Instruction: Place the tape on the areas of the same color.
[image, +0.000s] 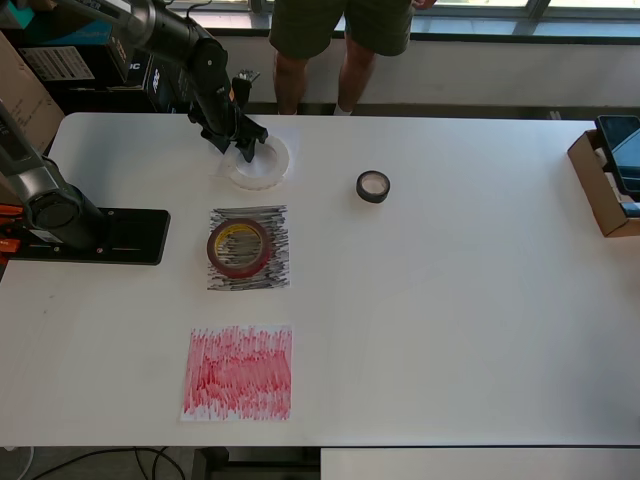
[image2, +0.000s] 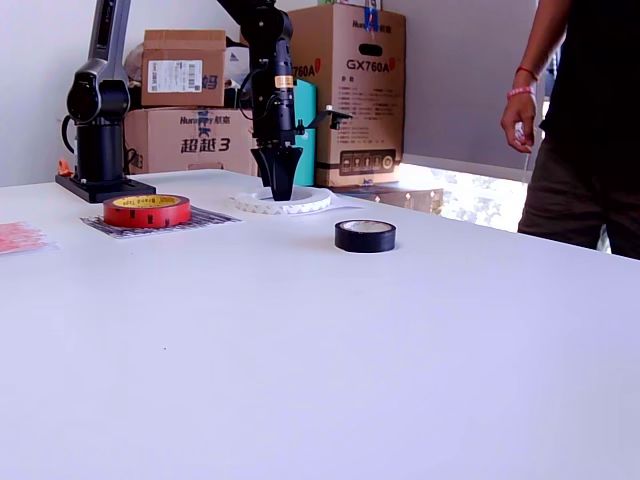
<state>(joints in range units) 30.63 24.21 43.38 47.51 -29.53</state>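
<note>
We see the gripper (image2: 277, 188) tips down inside the white ring (image: 258, 163), and it is mostly open. Red ring (image: 238, 248) sits on the black sheet (image: 249, 249).

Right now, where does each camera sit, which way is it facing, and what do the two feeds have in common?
Overhead view: above the table, looking straight down; shows the arm's base, links and claw at the white tape.
Exterior view: low at table level, facing across toward stacked boxes; shows the base and the claw pointing down.
Shared: claw, white tape, red tape on the black sheet, black tape.
</note>
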